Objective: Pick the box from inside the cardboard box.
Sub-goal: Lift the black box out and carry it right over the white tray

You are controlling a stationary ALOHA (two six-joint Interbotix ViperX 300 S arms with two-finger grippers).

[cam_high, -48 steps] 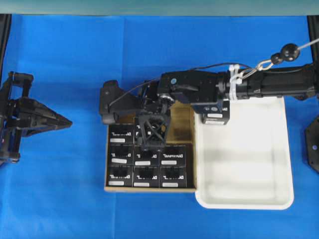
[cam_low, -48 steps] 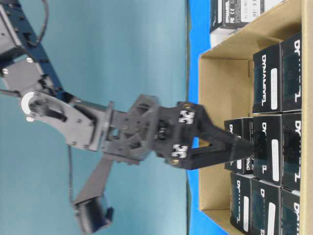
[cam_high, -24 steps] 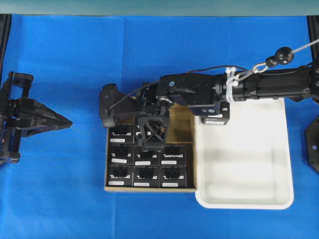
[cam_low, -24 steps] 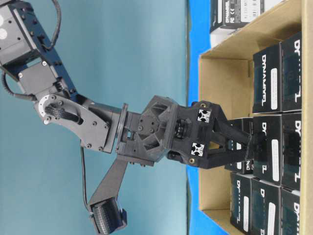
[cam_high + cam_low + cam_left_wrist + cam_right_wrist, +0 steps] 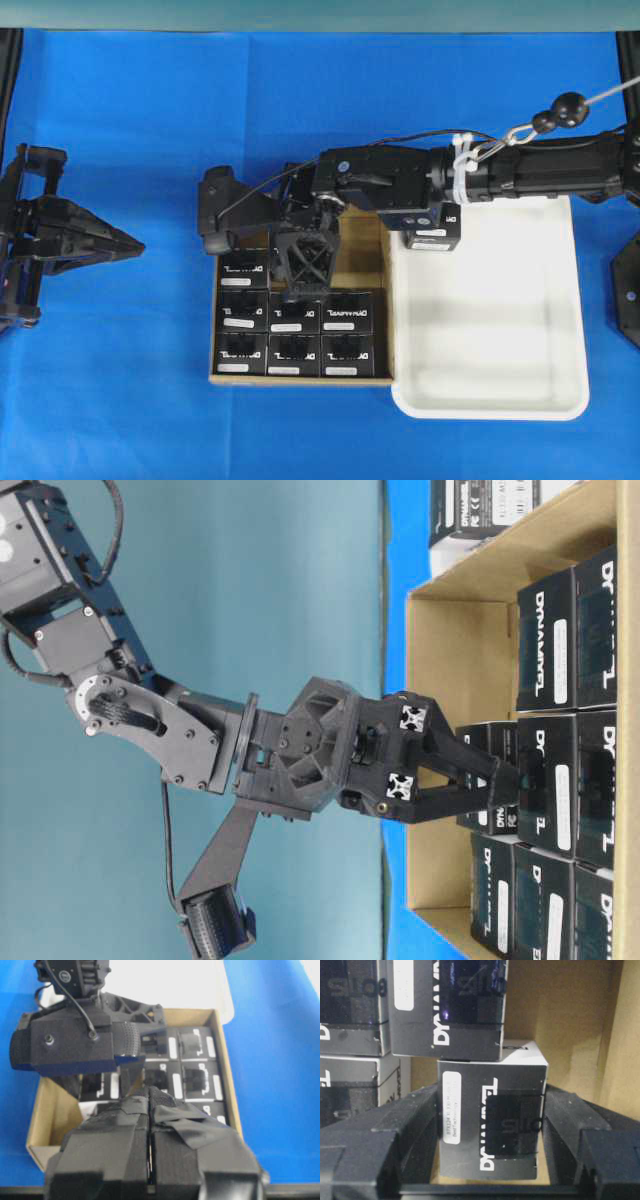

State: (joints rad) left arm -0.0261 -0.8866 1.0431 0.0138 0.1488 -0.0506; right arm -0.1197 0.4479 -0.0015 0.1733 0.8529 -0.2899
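Note:
The cardboard box [image 5: 365, 250] lies at the table's middle with several black boxes in rows. My right gripper [image 5: 300, 290] reaches across into it, shut on one black box [image 5: 490, 1120]. Its fingers [image 5: 415, 1130] press both sides of that box. The table-level view shows the right gripper [image 5: 510, 785] pinching the box [image 5: 485, 738] beside the carton's bare floor [image 5: 450, 670]. From overhead the gripper hides most of that box. My left gripper [image 5: 135, 245] is shut and empty, far left of the carton. It also shows in the left wrist view [image 5: 150, 1094].
A white tray [image 5: 490, 400] adjoins the carton's right side. One more black box [image 5: 432, 235] sits at the tray's far-left corner under the right arm. Blue cloth covers the table. The remaining black boxes [image 5: 345, 318] crowd the held one.
The right gripper's jaws have narrowed from spread wide to tight against the sides of the black box. The right arm has shifted slightly. The left arm has not moved.

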